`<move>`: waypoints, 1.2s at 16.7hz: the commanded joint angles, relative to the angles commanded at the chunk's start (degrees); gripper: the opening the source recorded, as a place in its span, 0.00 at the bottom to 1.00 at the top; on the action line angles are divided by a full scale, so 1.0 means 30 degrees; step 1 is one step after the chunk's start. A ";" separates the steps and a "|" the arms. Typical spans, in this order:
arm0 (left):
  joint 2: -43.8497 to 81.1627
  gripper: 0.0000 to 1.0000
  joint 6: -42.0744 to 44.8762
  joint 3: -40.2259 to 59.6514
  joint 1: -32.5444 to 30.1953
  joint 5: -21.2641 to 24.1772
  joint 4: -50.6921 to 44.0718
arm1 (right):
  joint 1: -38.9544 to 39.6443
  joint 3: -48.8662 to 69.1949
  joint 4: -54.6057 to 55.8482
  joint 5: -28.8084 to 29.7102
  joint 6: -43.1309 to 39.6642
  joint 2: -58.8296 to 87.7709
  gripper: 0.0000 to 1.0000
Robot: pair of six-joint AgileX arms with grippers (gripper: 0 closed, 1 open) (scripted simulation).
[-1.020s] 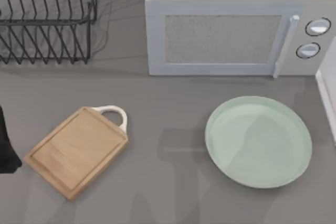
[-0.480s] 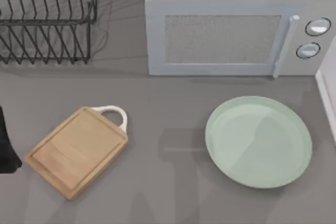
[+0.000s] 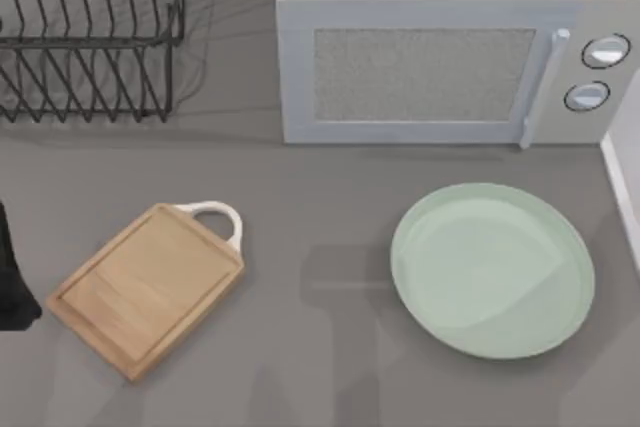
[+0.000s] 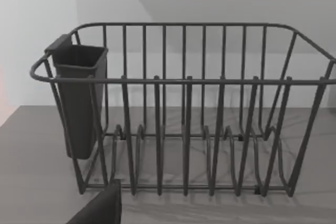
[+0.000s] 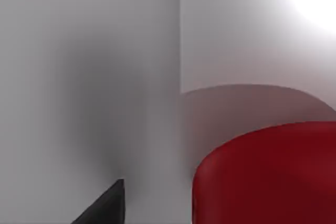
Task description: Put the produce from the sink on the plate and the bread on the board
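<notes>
The produce [image 5: 265, 174] is being seen close up in the right wrist view, a glossy red rounded body lying against pale, smooth white walls, which are judged to be the sink [image 5: 94, 77]. A dark finger tip of the right gripper is showing at the edge of that view, beside the produce and not touching it; whether that gripper is released or clenched cannot be told.

In the top view the plate [image 3: 440, 332] is lying bare on the tabletop [image 3: 320, 217] toward 4 o'clock, and the board [image 3: 145, 287] is lying bare toward 8 o'clock, its white loop handle pointing toward the microwave [image 3: 450, 57] at 12 o'clock. The left arm is being kept parked at 9 o'clock, its wrist view facing the wire dish rack [image 4: 184, 108]; its gripper's state cannot be told either.

The produce is judged light and firm but slick-skinned and curved, so slipping is being risked if it is pinched near the crown. It is best taken across its widest middle, with flat sides being met squarely by the fingers. The bread is not being located here.
</notes>
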 joint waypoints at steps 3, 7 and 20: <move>0.0000 1.00 0.0000 0.0000 0.0000 0.0000 0.0000 | -0.0013 -0.0403 0.0841 0.0006 0.0005 0.0688 1.00; 0.0000 1.00 0.0000 0.0000 0.0000 0.0000 0.0000 | -0.0013 -0.0403 0.0841 0.0006 0.0005 0.0688 0.92; 0.0000 1.00 0.0000 0.0000 0.0000 0.0000 0.0000 | -0.0013 -0.0403 0.0841 0.0006 0.0005 0.0688 0.00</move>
